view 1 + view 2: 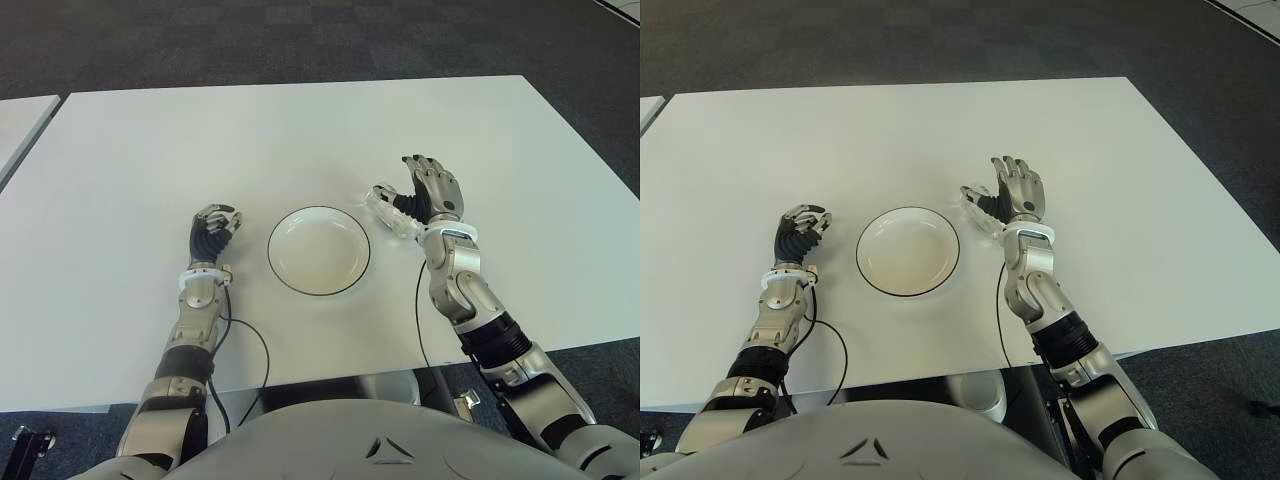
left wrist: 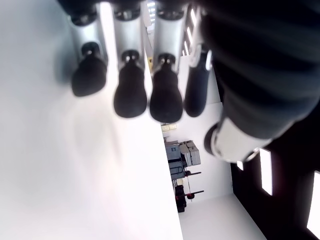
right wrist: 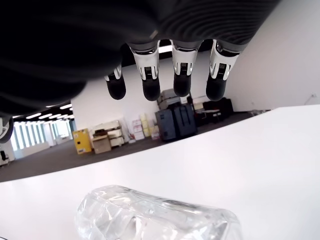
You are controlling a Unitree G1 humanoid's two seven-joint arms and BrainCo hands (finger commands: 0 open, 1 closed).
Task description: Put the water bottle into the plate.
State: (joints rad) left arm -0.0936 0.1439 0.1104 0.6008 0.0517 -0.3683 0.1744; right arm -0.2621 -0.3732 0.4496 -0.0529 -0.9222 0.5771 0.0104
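A clear plastic water bottle [image 1: 384,210] lies on its side on the white table [image 1: 300,130], just right of the white black-rimmed plate [image 1: 318,252], which holds nothing. My right hand [image 1: 412,190] hovers level, higher than the bottle and a little to its right, fingers spread, thumb reaching over it. In the right wrist view the bottle [image 3: 155,217] lies under the palm, and the fingertips [image 3: 150,90] hang apart from it. My left hand [image 1: 215,222] shows left of the plate with its fingers curled and nothing in them.
A black cable [image 1: 255,350] loops over the table's near edge by my left forearm. A second white table [image 1: 20,115] stands at the far left. Dark carpet [image 1: 300,40] lies beyond the far edge.
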